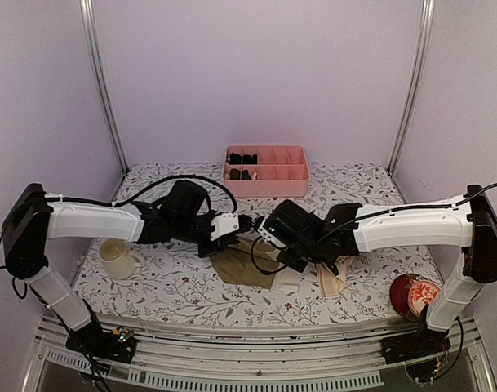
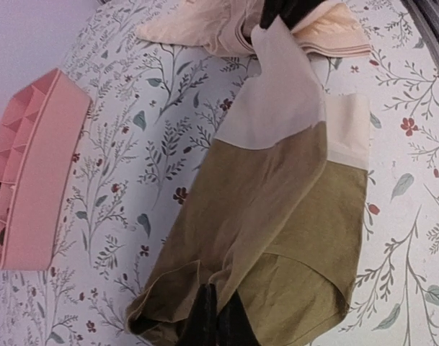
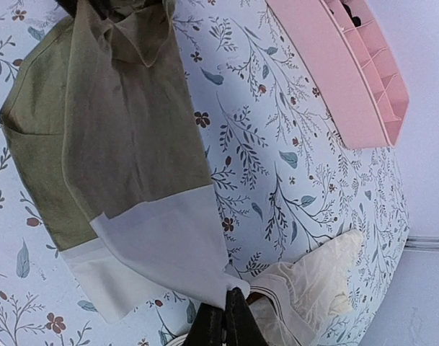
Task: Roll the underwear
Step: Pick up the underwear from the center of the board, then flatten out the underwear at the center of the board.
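The olive-brown underwear (image 2: 277, 209) with a cream-white part (image 3: 169, 238) is stretched between both grippers, one layer lifted off the table. My left gripper (image 2: 219, 295) is shut on its olive hem. My right gripper (image 3: 225, 299) is shut on the cream-white corner. In the top view the two grippers (image 1: 248, 222) (image 1: 264, 229) sit close together above the olive garment (image 1: 244, 268). The peach-beige underwear (image 1: 331, 279) lies crumpled just right of it, under the right arm, and shows in both wrist views (image 2: 327, 32) (image 3: 313, 277).
A pink compartment tray (image 1: 265, 186) with small black bundles stands at the back centre. A cream mug (image 1: 117, 258) sits at the left under the left arm. A red round object (image 1: 414, 296) lies at the front right. The table has a floral cloth.
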### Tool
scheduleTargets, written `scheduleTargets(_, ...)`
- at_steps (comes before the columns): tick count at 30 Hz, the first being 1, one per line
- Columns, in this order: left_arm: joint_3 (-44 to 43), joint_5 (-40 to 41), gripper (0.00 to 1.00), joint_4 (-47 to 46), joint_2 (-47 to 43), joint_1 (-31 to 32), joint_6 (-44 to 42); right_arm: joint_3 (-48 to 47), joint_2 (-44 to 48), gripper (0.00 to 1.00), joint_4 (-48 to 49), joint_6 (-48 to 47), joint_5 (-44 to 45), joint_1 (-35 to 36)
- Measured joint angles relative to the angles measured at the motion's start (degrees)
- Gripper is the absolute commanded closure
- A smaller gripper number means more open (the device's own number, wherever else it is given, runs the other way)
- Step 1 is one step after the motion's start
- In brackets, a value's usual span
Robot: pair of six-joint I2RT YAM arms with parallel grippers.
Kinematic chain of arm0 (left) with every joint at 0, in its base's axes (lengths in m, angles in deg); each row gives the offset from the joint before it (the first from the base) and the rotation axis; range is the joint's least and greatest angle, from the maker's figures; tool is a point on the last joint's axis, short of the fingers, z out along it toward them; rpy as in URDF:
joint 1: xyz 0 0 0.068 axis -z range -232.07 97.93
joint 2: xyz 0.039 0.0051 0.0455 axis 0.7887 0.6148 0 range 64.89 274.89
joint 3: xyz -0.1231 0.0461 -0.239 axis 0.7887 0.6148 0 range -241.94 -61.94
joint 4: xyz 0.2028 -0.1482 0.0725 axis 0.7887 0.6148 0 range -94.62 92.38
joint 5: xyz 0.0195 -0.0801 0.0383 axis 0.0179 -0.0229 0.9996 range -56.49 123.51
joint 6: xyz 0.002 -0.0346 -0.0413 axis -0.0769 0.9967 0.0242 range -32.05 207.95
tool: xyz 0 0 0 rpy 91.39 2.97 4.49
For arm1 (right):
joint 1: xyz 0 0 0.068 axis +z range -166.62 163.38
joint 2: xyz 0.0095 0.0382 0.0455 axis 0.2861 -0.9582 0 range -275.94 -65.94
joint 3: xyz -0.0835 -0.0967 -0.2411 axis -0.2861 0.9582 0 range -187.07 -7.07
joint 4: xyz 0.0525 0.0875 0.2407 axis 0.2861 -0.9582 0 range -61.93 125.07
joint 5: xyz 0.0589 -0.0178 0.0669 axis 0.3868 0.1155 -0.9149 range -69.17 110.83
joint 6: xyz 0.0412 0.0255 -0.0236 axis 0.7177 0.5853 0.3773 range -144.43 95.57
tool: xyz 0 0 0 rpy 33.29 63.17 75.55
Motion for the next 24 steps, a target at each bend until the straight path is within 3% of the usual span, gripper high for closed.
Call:
scheduleTargets(11, -2.6, 9.4, 1.00, 1.7, -13.4, 2.0, -4.2, -1.4, 10.4, 0.98, 1.8, -5.7, 0.3, 2.4)
scheduleTargets(24, 1.4, 21.7, 1.00, 8.1, -33.8, 18.5, -7.9, -1.7, 18.0, 0.98, 5.7, -9.4, 10.7, 20.9)
